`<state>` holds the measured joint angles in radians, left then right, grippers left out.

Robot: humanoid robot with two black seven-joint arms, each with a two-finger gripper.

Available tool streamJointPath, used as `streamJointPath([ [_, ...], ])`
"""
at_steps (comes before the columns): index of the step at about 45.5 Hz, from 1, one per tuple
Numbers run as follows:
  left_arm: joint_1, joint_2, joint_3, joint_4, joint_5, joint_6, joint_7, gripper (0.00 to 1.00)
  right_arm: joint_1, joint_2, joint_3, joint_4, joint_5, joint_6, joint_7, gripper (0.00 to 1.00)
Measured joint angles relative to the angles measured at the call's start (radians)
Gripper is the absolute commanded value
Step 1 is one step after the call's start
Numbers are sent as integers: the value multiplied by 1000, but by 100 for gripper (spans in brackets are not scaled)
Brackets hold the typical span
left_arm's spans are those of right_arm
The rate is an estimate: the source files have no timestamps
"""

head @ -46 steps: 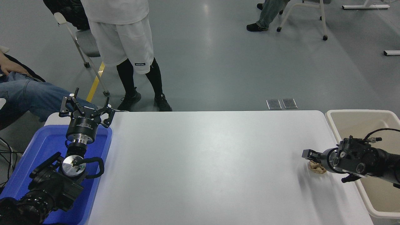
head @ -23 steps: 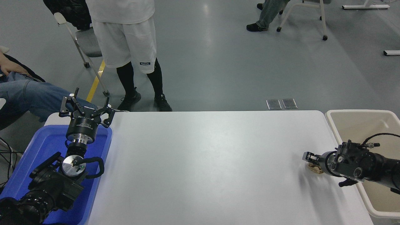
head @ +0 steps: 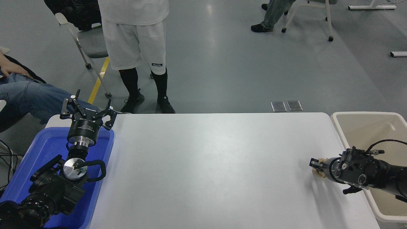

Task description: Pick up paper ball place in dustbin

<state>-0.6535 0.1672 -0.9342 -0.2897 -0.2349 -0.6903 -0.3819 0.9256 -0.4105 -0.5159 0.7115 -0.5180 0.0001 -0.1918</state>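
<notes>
Right gripper [head: 318, 166] fingers around the paper ball [head: 321, 173], beside the dustbin [head: 337, 124]

Quick headcount: one white table [head: 206, 165], one blue tray [head: 47, 149] on the left, one dustbin [head: 365, 116] on the right, one paper ball [head: 319, 171], two grippers, left gripper [head: 86, 111] and right gripper [head: 315, 165]. Three people at the far side, one standing [head: 136, 41], plus two chairs.
</notes>
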Motion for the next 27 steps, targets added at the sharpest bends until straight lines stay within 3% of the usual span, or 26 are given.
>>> streamJointPath([
  [16,0,0,0,0,0,0,0,99,57,-41,-19,65,7,33,-2,0],
  [27,0,0,0,0,0,0,0,99,186,-99,-71,163,8,162,-3,0],
])
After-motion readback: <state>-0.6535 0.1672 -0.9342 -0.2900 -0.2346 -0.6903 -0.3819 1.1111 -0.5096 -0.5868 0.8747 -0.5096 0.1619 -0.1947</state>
